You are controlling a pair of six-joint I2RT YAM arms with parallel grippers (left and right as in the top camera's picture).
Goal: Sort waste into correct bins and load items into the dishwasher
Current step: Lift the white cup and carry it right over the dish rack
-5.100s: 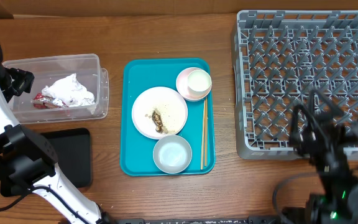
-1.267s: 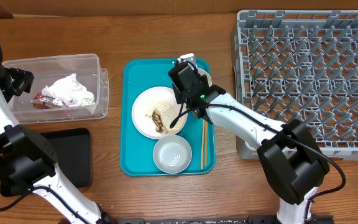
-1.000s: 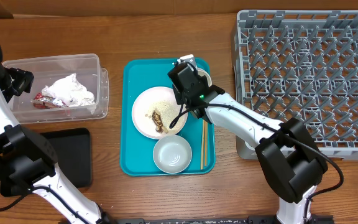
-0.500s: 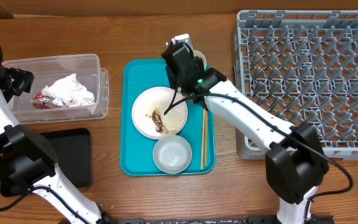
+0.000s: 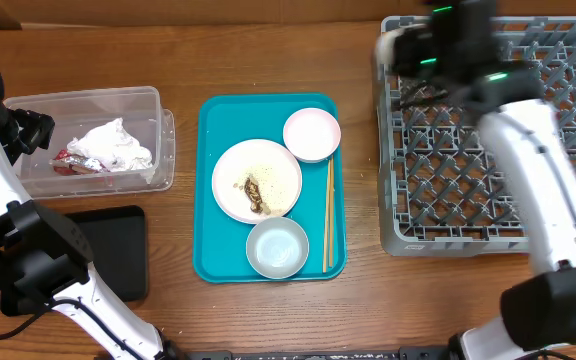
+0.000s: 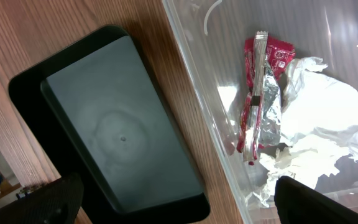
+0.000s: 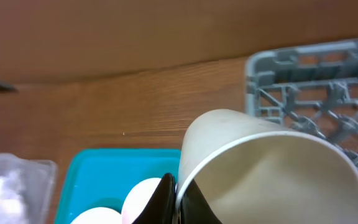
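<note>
Only in the right wrist view could we clearly see the small white cup [image 7: 260, 168], pinched by its rim in the closed right end effector [image 7: 178, 200] at a corner of the large grey plastic dish rack [image 5: 568, 130]; overhead, it was blurred. Half a second earlier it hung above the round pink bowl [image 5: 312, 134], which now lay empty. The left end effector [image 6: 179, 186] gaped wide, holding nothing.

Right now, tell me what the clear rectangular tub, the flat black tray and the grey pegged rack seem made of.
Clear rectangular tub: likely glossy plastic, contents show through.
Flat black tray: apparently matte plastic, dull sheen.
Grey pegged rack: probably moulded plastic, uniform matte grey.
</note>
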